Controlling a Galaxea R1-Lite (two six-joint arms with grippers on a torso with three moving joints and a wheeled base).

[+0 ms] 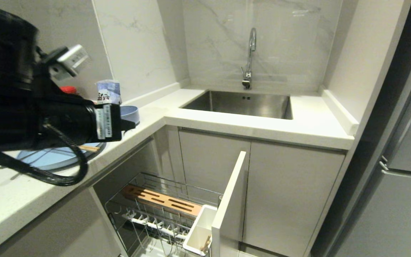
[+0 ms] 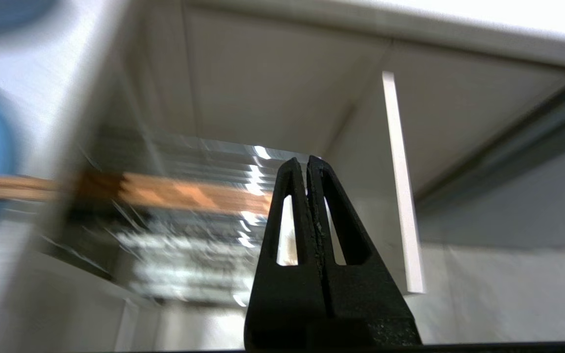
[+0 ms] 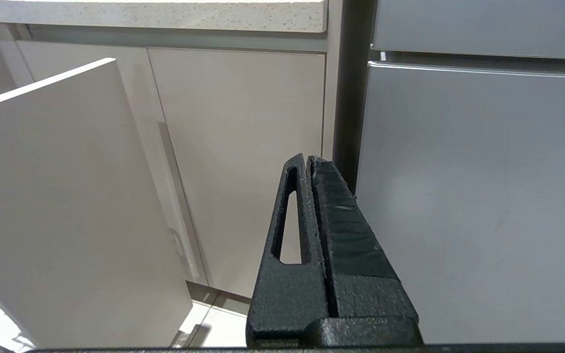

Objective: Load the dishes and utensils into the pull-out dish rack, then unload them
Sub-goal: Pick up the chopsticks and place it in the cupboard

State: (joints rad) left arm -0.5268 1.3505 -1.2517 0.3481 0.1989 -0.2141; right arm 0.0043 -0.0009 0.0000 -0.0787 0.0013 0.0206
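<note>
The robot's left arm [image 1: 30, 107] stretched across the upper left of the head view, above the white countertop [image 1: 227, 121], its bulk covering much of the counter's near-left stretch. Its left gripper [image 2: 307, 164] was empty, both fingers pressed together, pointing toward the open rack. The pull-out dish rack [image 1: 162, 214] stood drawn out below the counter, with its wooden bar [image 1: 162, 201], white utensil caddy [image 1: 200, 232] and pale cabinet front [image 1: 230, 200]. On the counter, the light-blue plate [image 1: 55, 157] lay half hidden behind the arm, one chopstick end [image 1: 89, 148] showing over it. The blue bowl [image 1: 130, 114] peeked out behind the wrist. The spoon could not be made out. The right gripper [image 3: 309, 162], also pinched closed and empty, hung low facing the cabinet doors.
</note>
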